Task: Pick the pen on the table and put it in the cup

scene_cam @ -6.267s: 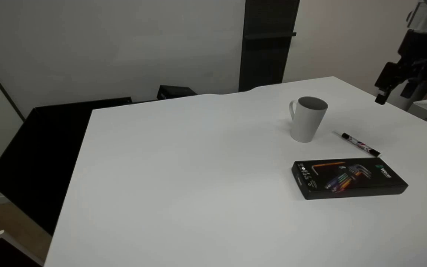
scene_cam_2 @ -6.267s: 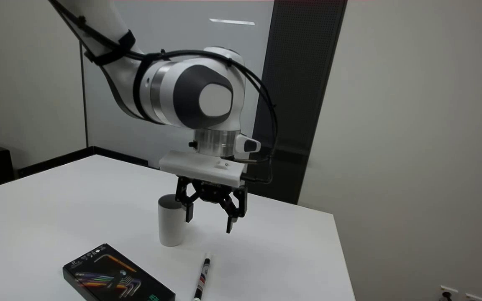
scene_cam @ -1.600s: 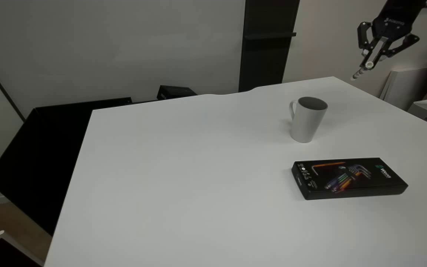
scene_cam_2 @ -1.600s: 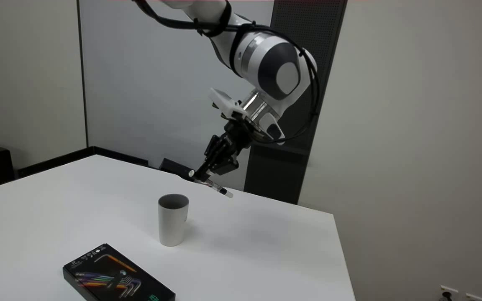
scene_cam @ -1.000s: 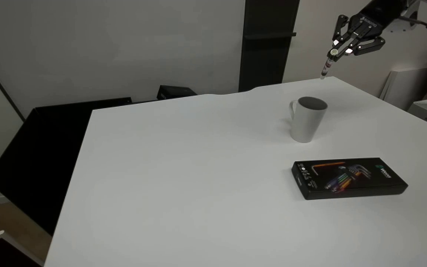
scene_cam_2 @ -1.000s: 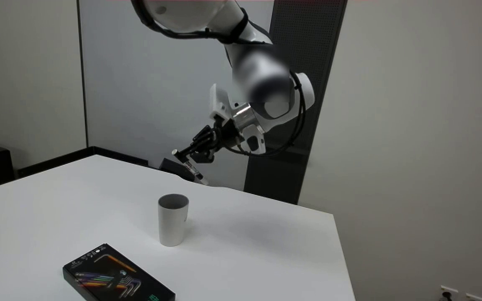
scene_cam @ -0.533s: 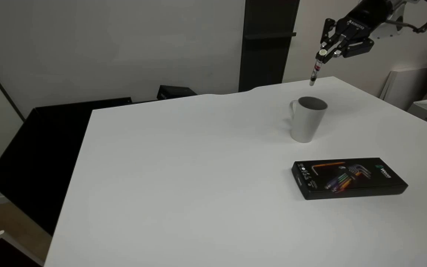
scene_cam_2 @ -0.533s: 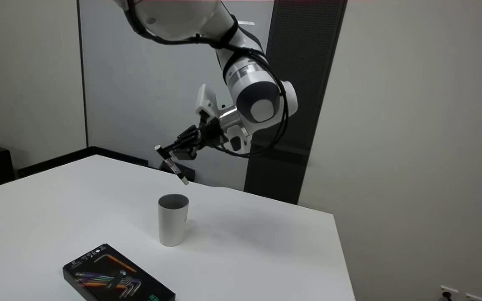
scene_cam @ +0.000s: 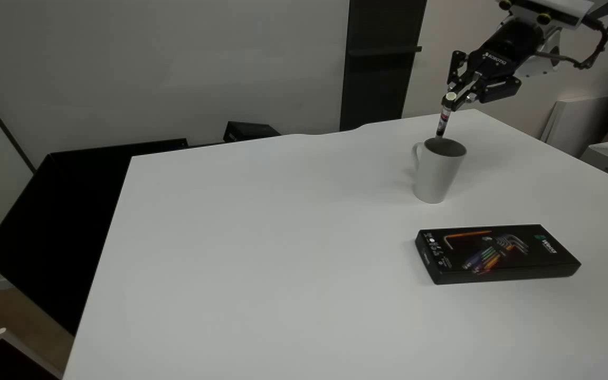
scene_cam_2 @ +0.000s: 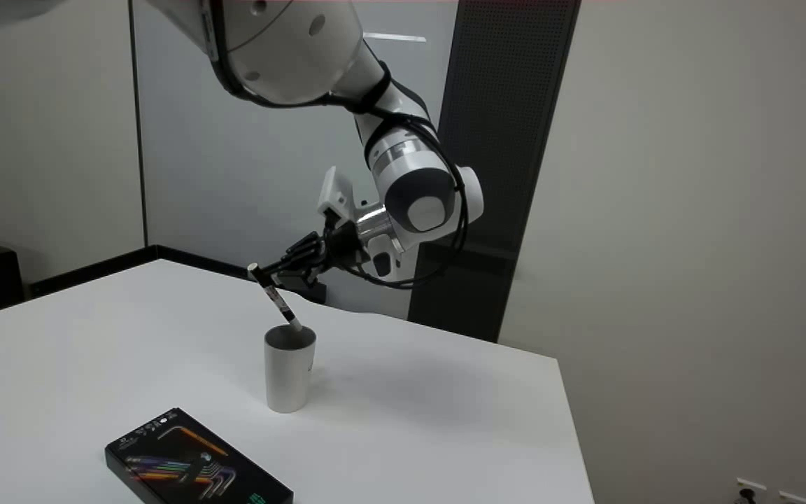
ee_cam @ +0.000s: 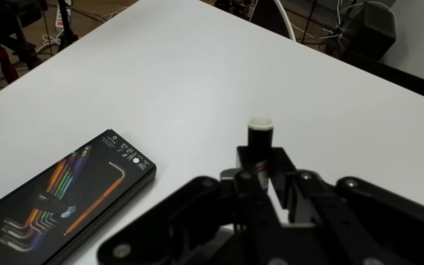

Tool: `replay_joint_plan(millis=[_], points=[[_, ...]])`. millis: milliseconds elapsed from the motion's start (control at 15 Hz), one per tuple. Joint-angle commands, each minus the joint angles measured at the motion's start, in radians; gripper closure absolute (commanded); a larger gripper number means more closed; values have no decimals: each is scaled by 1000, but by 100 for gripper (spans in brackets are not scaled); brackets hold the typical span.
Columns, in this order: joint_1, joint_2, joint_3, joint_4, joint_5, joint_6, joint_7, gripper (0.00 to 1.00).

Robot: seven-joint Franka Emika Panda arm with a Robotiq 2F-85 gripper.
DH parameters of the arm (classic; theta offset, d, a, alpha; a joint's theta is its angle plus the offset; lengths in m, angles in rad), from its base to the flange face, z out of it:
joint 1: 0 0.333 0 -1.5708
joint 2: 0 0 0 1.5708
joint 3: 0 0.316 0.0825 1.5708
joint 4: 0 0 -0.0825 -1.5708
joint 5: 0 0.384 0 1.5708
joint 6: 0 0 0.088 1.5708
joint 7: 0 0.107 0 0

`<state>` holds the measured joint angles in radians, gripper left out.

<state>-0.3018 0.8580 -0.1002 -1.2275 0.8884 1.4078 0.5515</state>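
Note:
My gripper point(scene_cam: 450, 102) is shut on the pen point(scene_cam: 443, 121), holding it near its upper end. The pen has black ends, a pale tip and a printed white middle; it slants steeply, tip down. In the wrist view its black end point(ee_cam: 260, 137) sticks up beyond the fingertips. The light-grey cup point(scene_cam_2: 287, 378) stands upright on the white table point(scene_cam: 283, 237), handle visible in an exterior view. In both exterior views the pen's lower tip overlaps the cup's mouth; whether it is inside the rim I cannot tell. The gripper stays above the cup, which I cannot make out in the wrist view.
A flat black box point(scene_cam: 496, 256) with pictured hex keys lies on the table near the cup, also in the wrist view point(ee_cam: 68, 198) at lower left. Behind the table's far edge, a dark panel point(scene_cam_2: 508, 140) stands by the wall.
Six seconds ago the pen lay on the table beneath the open gripper. Now it is held; over the last second it has moved down to the cup's mouth and become more upright.

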Motion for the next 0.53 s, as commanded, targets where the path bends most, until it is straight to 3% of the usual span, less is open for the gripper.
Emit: replay_joint_plan(millis=[0, 267, 333, 400, 467], points=[[-2, 34, -9, 17, 19, -20, 52, 93], [-1, 66, -17, 22, 0, -22, 35, 93], [6, 60, -21, 20, -18, -25, 18, 61], [18, 45, -29, 10, -38, -8, 5, 46], [29, 28, -38, 7, -62, 3, -16, 42]])
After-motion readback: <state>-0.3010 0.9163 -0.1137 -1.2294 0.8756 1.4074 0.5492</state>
